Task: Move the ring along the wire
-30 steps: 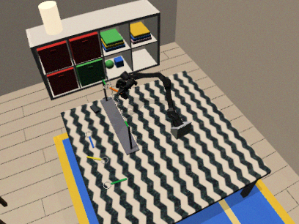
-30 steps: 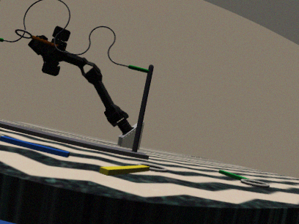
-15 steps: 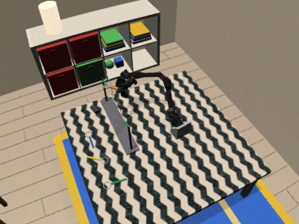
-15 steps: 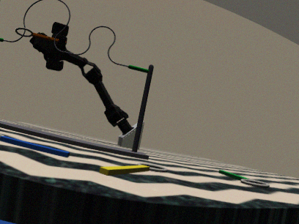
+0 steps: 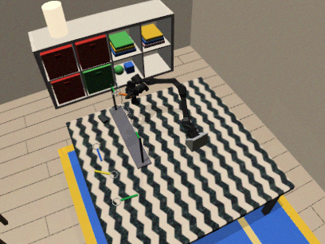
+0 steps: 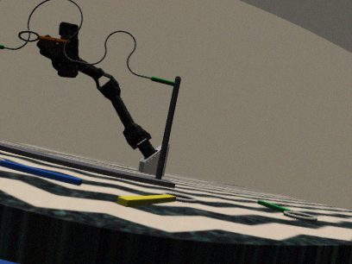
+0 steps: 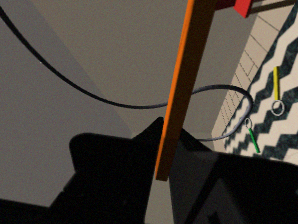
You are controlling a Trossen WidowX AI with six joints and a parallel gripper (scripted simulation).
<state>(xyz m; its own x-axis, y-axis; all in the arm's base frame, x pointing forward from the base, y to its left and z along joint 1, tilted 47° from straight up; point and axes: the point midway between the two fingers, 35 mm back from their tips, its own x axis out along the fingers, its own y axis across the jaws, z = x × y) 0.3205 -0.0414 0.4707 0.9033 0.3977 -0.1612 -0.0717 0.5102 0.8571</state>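
Note:
My gripper (image 5: 128, 94) (image 6: 60, 42) (image 7: 163, 121) is shut on the orange handle (image 5: 123, 94) (image 6: 53, 39) (image 7: 183, 85) and holds it high in the air near the far post (image 5: 115, 100). The ring (image 5: 116, 92) (image 6: 28, 35) at the handle's end sits around the wire, just past that post's green part (image 5: 112, 88) (image 6: 2, 46). The thin grey wire (image 6: 116, 35) (image 7: 115, 104) loops on to the green part (image 6: 163, 80) (image 5: 137, 135) at the near post (image 6: 169, 125) (image 5: 140, 151). Whether the ring touches the wire I cannot tell.
Both posts stand on a long grey base plate (image 5: 125, 133) (image 6: 78, 164) on the zigzag table. Three spare rings with blue (image 5: 99, 154) (image 6: 40, 171), yellow (image 5: 103, 172) (image 6: 146, 199) (image 7: 275, 82) and green (image 5: 128, 197) (image 6: 273, 206) (image 7: 254, 140) handles lie in front. A shelf (image 5: 99, 24) stands behind.

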